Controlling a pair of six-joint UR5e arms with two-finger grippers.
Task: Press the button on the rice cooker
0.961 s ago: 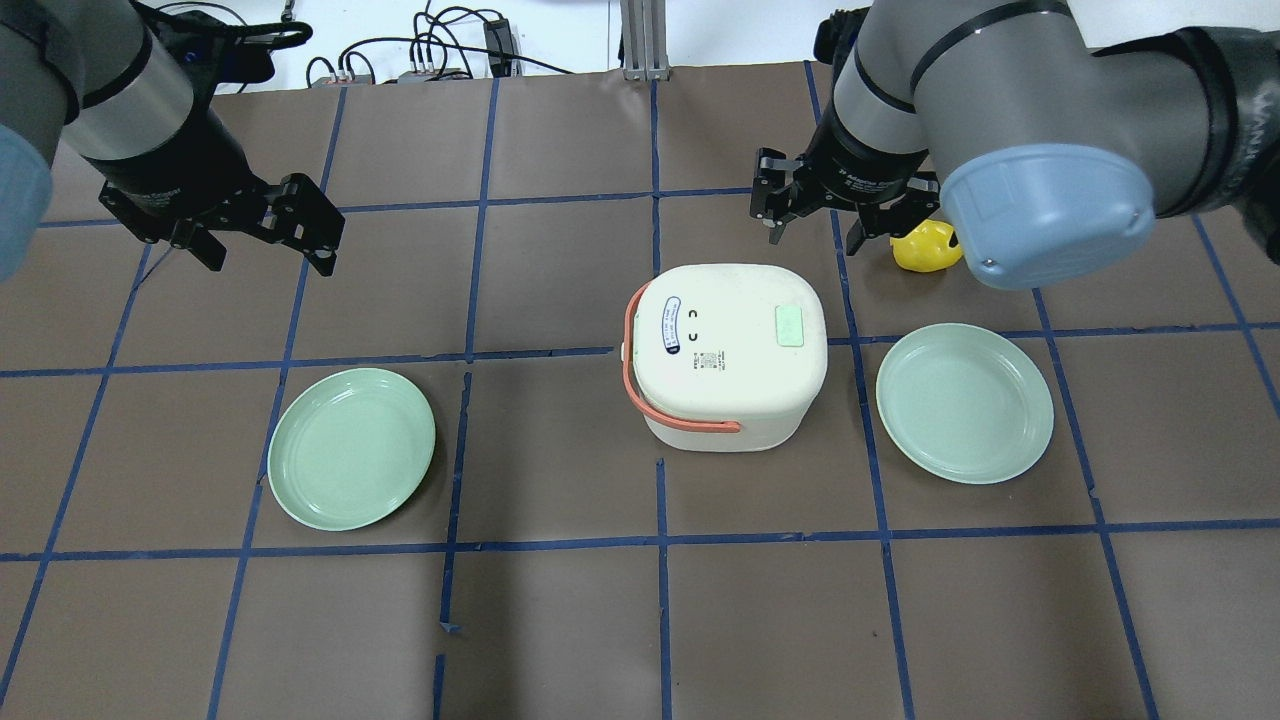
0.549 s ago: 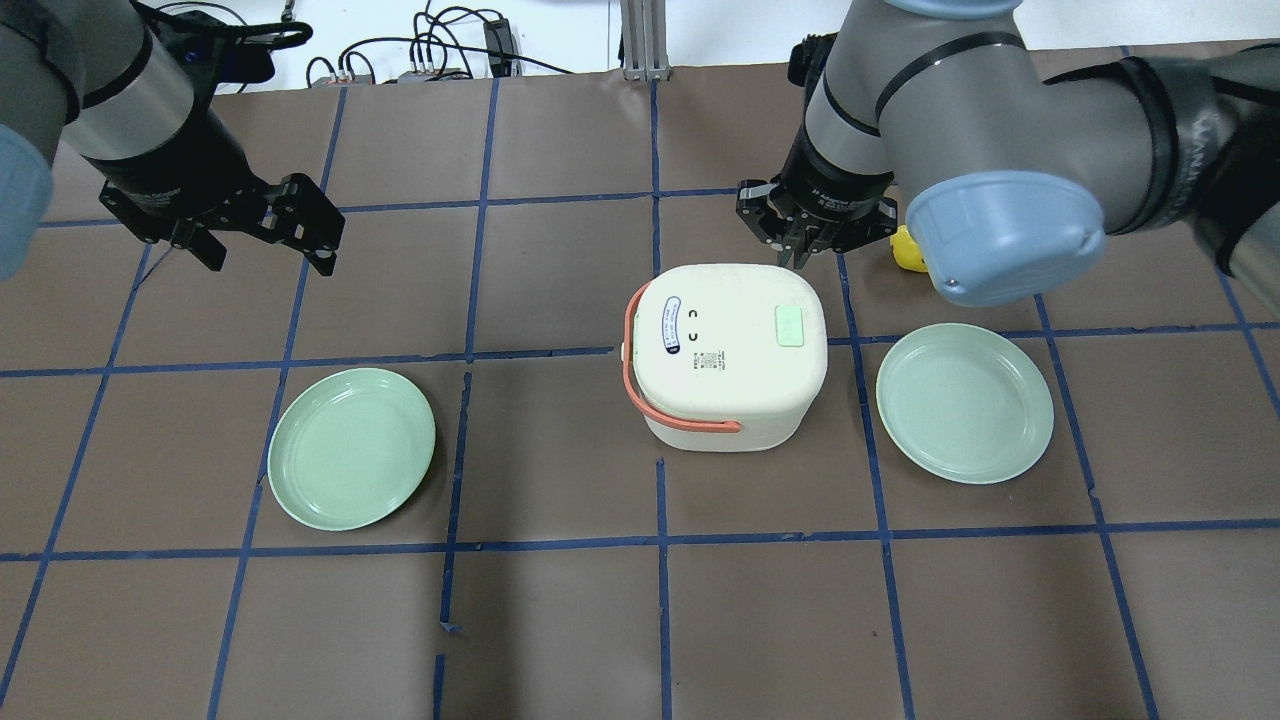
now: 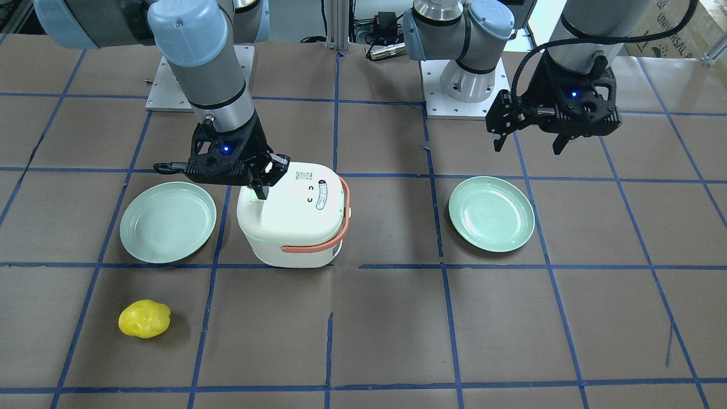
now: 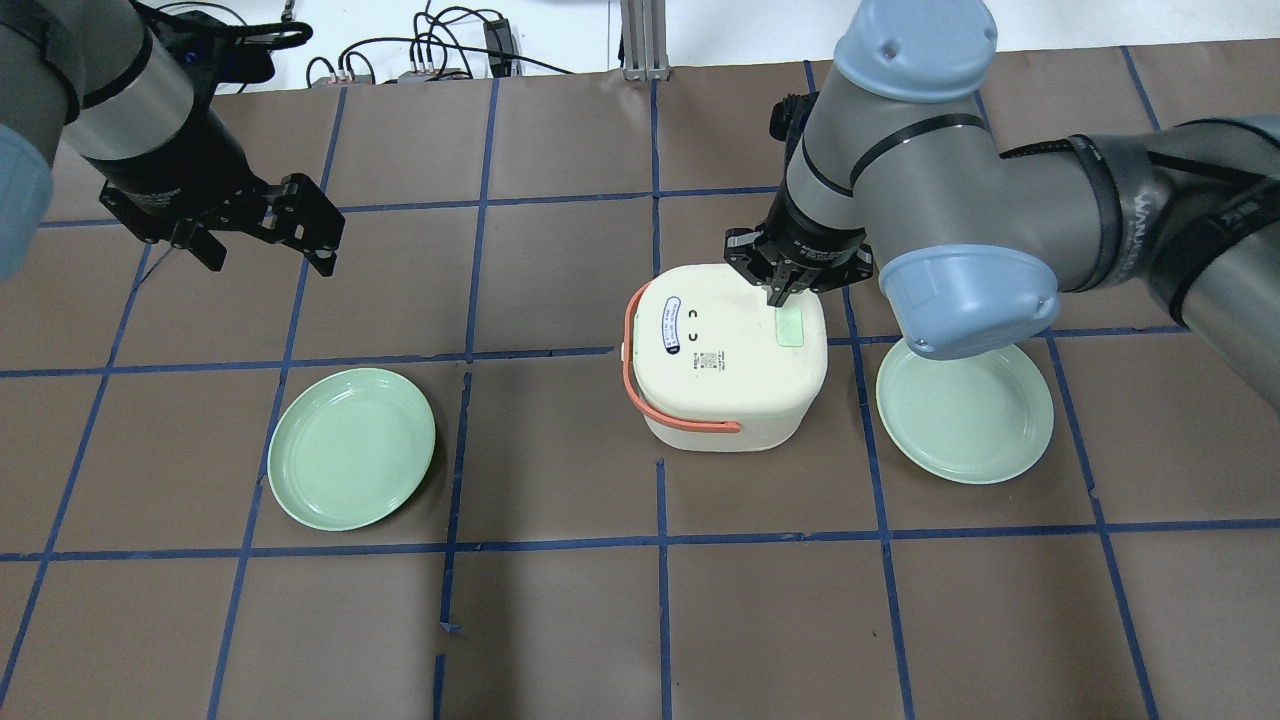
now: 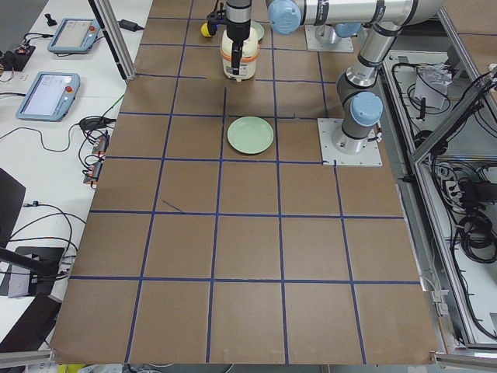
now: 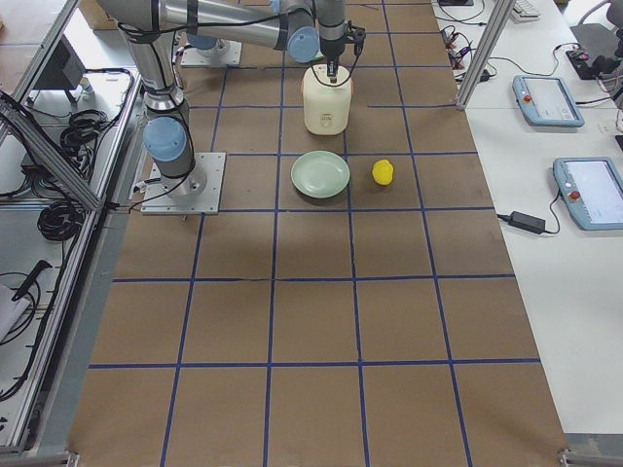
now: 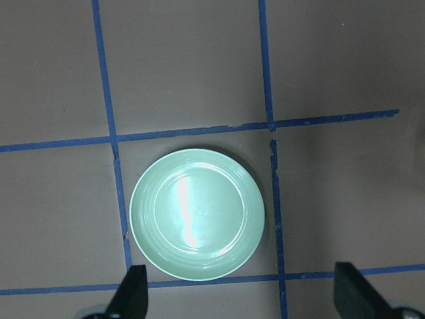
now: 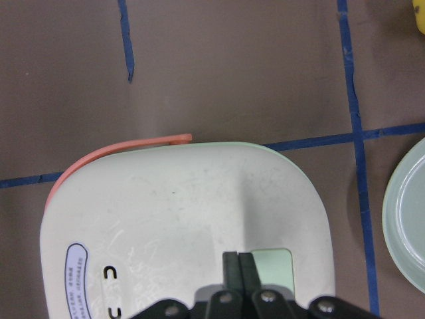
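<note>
The white rice cooker [image 4: 720, 370] with an orange handle stands mid-table. Its mint-green button [image 4: 792, 328] lies near the lid's right edge. My right gripper [image 4: 778, 296] is shut and empty, pointing down over the lid at the button's far left corner. In the right wrist view the closed fingertips [image 8: 238, 260] sit just left of the button [image 8: 277, 264]; I cannot tell whether they touch the lid. My left gripper [image 4: 268, 256] is open and empty, high over the table's far left, above a green plate [image 7: 197, 212].
One green plate [image 4: 350, 448] lies left of the cooker, another [image 4: 965, 403] right of it, partly under my right arm. A yellow lemon-like object [image 3: 144, 318] lies beyond the right plate. Cables run along the table's far edge.
My right gripper has shut and moved from beyond the cooker's far right corner to over the lid by the button. The left arm has not moved.
</note>
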